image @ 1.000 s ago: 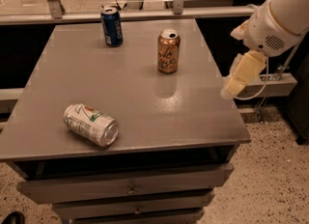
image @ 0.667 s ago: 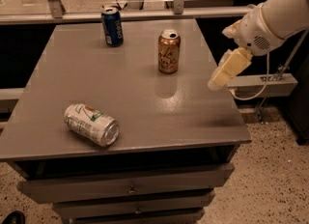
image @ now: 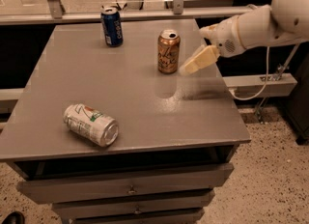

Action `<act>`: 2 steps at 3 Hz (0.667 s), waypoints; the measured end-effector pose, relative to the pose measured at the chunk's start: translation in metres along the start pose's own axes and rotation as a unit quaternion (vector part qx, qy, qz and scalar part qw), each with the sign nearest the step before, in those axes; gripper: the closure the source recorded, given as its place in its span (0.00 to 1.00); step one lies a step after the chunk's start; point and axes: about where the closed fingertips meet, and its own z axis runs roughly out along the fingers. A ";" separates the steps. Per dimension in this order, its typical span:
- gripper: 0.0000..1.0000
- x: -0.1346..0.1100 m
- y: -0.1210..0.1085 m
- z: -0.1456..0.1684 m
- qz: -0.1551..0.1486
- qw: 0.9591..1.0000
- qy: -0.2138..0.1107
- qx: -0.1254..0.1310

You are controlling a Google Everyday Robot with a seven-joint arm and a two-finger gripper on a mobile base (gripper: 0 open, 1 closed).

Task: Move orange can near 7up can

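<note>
The orange can [image: 168,51] stands upright on the grey table [image: 130,97], towards the back right. The 7up can [image: 91,124] lies on its side near the front left, its closed bottom facing the front right. My gripper [image: 192,65] comes in from the right on a white arm [image: 260,22] and hovers just right of the orange can, a small gap away, with nothing in it. Its cream fingers [image: 199,60] point down-left towards the can's lower half.
A dark blue can [image: 112,26] stands upright at the back left of the table. Drawers [image: 130,184] run below the tabletop. A white ledge and metal rail frame [image: 145,13] lie behind the table. Speckled floor [image: 275,170] is to the right.
My gripper and arm have moved left over the table's right side, from beyond the right edge to just beside the orange can. The cans have not moved.
</note>
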 end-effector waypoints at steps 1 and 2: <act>0.00 -0.011 -0.004 0.032 0.011 0.999 -0.046 -0.015; 0.00 -0.023 0.002 0.065 0.020 0.995 -0.087 -0.034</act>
